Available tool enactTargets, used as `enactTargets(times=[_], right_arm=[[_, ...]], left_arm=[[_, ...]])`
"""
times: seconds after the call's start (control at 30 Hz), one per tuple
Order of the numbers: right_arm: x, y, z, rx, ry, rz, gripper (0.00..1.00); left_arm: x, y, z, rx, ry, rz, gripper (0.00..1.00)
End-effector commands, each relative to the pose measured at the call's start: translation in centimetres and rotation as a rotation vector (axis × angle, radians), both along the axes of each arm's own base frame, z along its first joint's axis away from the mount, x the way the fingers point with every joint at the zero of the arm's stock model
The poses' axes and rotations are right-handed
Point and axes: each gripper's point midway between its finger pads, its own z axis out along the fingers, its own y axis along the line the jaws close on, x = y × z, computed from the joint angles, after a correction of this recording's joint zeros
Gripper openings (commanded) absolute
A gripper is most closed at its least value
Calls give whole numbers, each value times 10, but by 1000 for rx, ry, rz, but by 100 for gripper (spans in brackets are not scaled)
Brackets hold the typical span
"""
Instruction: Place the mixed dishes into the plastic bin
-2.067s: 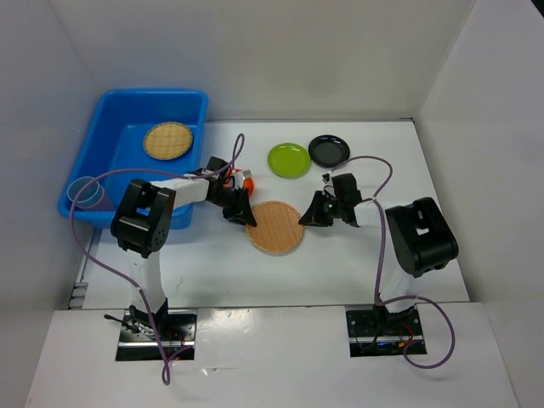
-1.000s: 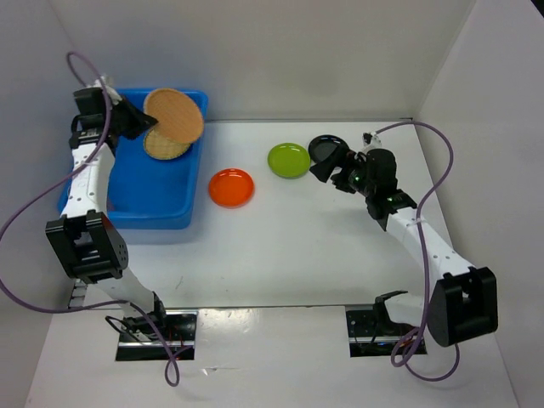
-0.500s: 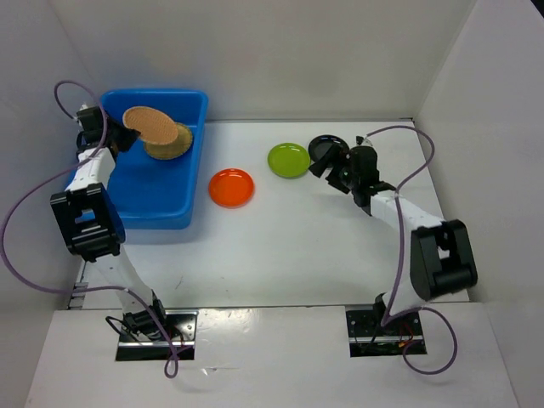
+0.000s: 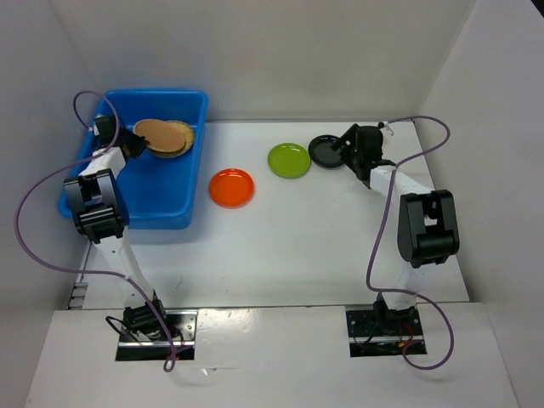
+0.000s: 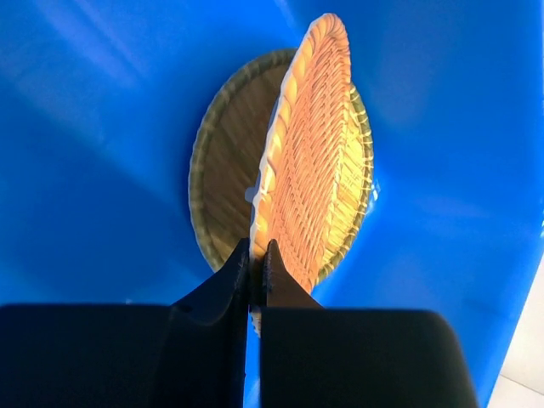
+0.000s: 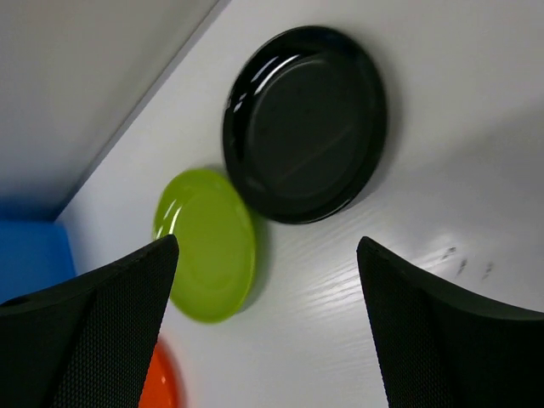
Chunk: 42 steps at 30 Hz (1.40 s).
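The blue plastic bin (image 4: 161,191) stands at the back left. My left gripper (image 4: 136,144) is inside it, shut on the rim of a tan woven plate (image 5: 310,153). That plate hangs tilted on edge over a second tan woven plate (image 5: 221,187), which lies on the bin floor. On the table lie an orange plate (image 4: 231,187), a lime-green plate (image 4: 289,160) and a black plate (image 4: 325,150). My right gripper (image 4: 344,144) hovers open at the black plate's right edge, with nothing between its fingers (image 6: 127,289). The wrist view shows the black plate (image 6: 304,123) and green plate (image 6: 206,245) just ahead.
White walls close in the table at the back, left and right. The bin's right wall (image 4: 197,170) stands close to the orange plate. Purple cables loop from both arms. Part of the bin's near left corner is hidden behind the left arm (image 4: 93,200).
My left gripper has lowered the woven plate deeper into the bin, over the other one. My right arm has swung back and folded, bringing its gripper close to the black plate.
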Motion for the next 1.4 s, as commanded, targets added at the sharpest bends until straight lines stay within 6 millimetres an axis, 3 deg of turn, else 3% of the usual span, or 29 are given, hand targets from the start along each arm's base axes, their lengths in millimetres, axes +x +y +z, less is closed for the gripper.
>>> enactTargets(times=[0.0, 0.13, 0.27, 0.37, 0.4, 0.43, 0.47, 0.73, 0.77, 0.9, 0.93, 1.1, 1.17, 1.33, 1.37], right_arm=[[8, -37, -16, -32, 49, -128, 90], [12, -53, -34, -41, 84, -149, 90], [17, -55, -49, -56, 114, -121, 90], [22, -60, -54, -79, 125, -115, 90], [25, -58, -55, -73, 127, -105, 90], [24, -58, -61, -82, 138, -99, 90], [24, -57, -61, -77, 139, -92, 90], [25, -58, -64, -66, 139, -85, 90], [29, -58, -63, -65, 130, -86, 90], [35, -57, -67, -78, 145, -67, 90], [40, -57, -70, -78, 149, -66, 90], [44, -58, -80, -80, 168, -44, 90], [48, -58, -80, -66, 162, -33, 88], [52, -56, -95, -25, 189, 7, 74], [51, -54, -100, -12, 199, 10, 68]], left_arm=[[25, -9, 26, 29, -83, -54, 0], [23, -11, 11, 37, -45, -84, 0], [28, -30, -8, 27, 23, -176, 1], [28, -40, -7, -14, 6, -209, 1], [26, -51, -3, -58, -27, -250, 0], [32, -46, 19, -54, -126, -240, 0], [22, -50, 4, -116, -102, -208, 0], [37, -57, 6, -103, -58, -243, 1], [35, -57, -3, -101, -36, -248, 3], [25, -55, -8, -67, 10, -249, 17], [22, -50, -11, -40, 21, -230, 34], [6, -43, -24, 78, 125, -215, 63], [4, -42, -14, 115, 120, -202, 67], [-2, -38, 18, 259, 118, -167, 99], [-4, -38, 42, 307, 81, -144, 99]])
